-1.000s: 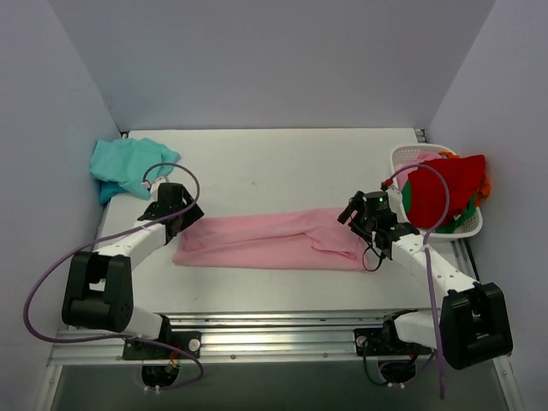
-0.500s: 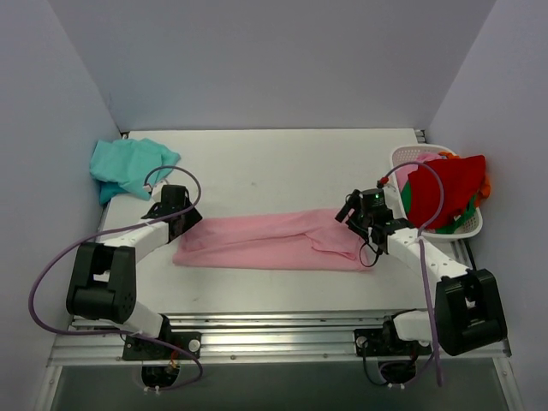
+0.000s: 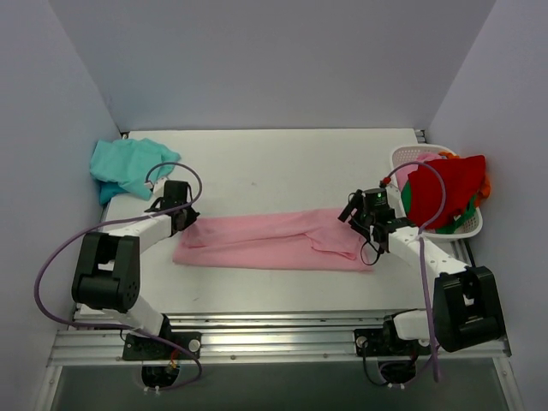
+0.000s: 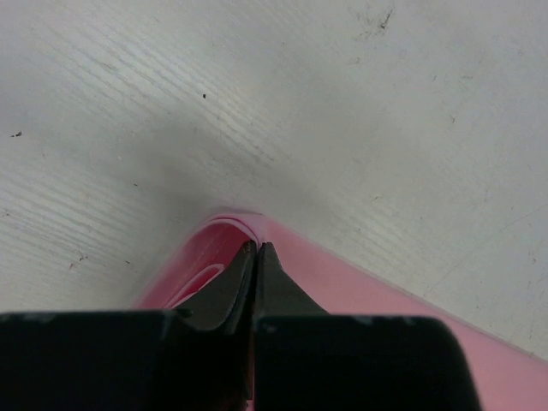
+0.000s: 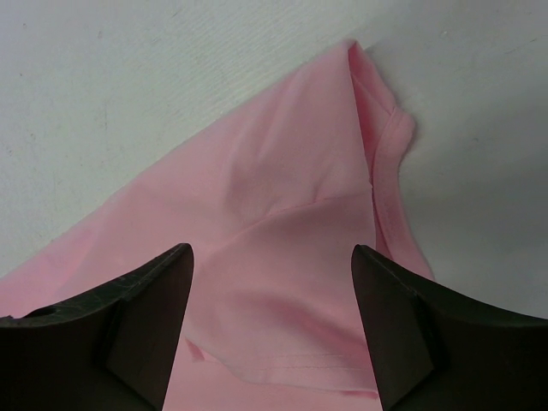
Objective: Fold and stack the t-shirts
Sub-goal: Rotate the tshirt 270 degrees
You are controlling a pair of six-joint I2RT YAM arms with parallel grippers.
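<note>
A light pink t-shirt (image 3: 265, 241) lies folded in a long band across the middle of the table. My left gripper (image 3: 182, 215) is at its far left corner, jaws pressed together on the raised pink hem (image 4: 224, 229); the left wrist view shows the left gripper (image 4: 255, 246) tips meeting there. My right gripper (image 3: 356, 216) hovers over the shirt's right end, open, and in its wrist view the right gripper (image 5: 270, 253) straddles a folded sleeve of the pink t-shirt (image 5: 282, 197) without touching it. A teal t-shirt (image 3: 128, 167) lies crumpled at the far left corner.
A white basket (image 3: 402, 154) at the right edge holds a red garment (image 3: 445, 193) with green and orange cloth under it. The white table (image 3: 282, 163) is walled at the back and both sides. A rail runs along the near edge.
The left gripper has closed on the pink shirt's far left corner. The right gripper shifted slightly toward the shirt's right end and stayed open.
</note>
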